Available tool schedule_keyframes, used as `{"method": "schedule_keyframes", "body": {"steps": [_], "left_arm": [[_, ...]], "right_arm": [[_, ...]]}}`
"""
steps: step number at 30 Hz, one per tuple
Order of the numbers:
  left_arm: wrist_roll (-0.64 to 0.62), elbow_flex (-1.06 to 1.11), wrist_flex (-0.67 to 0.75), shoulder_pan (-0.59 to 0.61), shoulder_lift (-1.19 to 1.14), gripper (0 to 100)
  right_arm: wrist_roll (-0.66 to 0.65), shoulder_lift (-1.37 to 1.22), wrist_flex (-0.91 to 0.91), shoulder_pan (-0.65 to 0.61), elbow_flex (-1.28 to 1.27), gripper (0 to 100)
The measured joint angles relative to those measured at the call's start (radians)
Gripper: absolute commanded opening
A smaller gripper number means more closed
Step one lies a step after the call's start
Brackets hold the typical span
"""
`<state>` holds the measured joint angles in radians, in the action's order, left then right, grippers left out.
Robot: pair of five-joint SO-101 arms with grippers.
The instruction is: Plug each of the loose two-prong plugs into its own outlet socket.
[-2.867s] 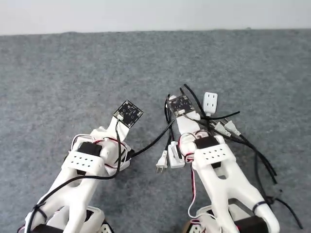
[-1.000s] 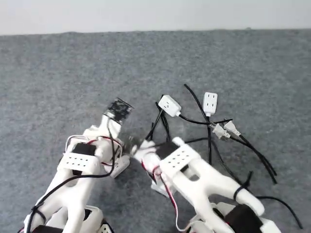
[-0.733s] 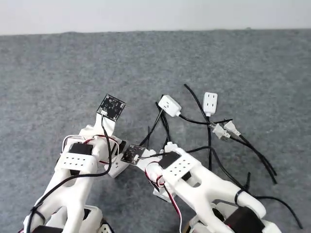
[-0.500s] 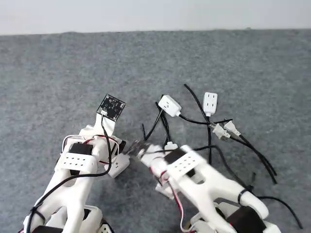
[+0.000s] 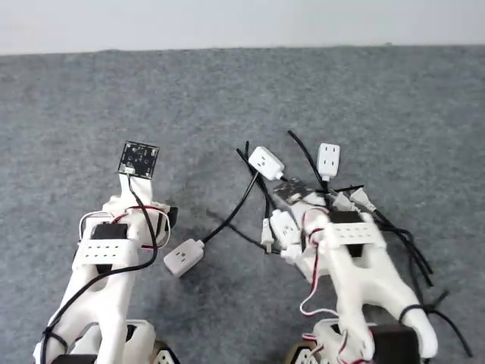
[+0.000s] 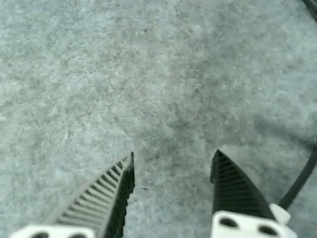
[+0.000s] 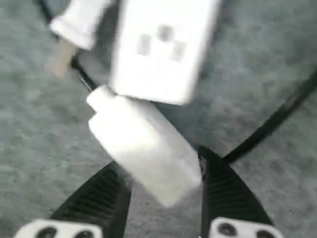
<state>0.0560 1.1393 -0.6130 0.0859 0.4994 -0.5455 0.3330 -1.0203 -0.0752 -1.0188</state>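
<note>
My right gripper (image 7: 161,166) is opening around a white outlet socket (image 7: 146,151). The socket's far end lies against another white outlet socket (image 7: 161,47), and a plug (image 7: 79,22) sits beside that socket. In the high view the right gripper (image 5: 284,236) hovers over this cluster, with a small plug (image 5: 267,232) just to its left. My left gripper (image 6: 173,171) is open over bare carpet. A loose socket (image 5: 184,256) on a black cord lies to its right. Two more sockets (image 5: 265,162) (image 5: 328,159) and a pair of plugs (image 5: 353,201) lie further back.
Black cords (image 5: 402,243) tangle around the right arm and trail off toward the right. One cord (image 5: 231,216) runs from the loose socket to the middle cluster. Grey carpet (image 5: 91,98) covers the table, with a pale wall behind.
The right arm swung from beside the left arm back to the right, over the plug cluster. The left arm turned left, away from the loose socket near it.
</note>
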Motion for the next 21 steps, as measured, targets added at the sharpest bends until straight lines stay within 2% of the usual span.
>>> {"method": "schedule_keyframes", "body": {"steps": [5,15,18,21], "left_arm": [[0.0,0.0,0.002,-0.002,0.0,25],[0.0,0.0,0.002,-0.002,0.0,27],[0.0,0.0,0.002,-0.002,0.0,27],[0.0,0.0,0.002,-0.002,0.0,27]], "right_arm": [[-0.034,-0.002,0.003,0.075,-0.003,37.9],[-0.072,-0.002,0.002,0.207,0.083,37.9],[-0.074,-0.002,-0.074,0.229,0.135,37.9],[-0.115,-0.002,-0.23,0.253,0.199,37.9]]}}
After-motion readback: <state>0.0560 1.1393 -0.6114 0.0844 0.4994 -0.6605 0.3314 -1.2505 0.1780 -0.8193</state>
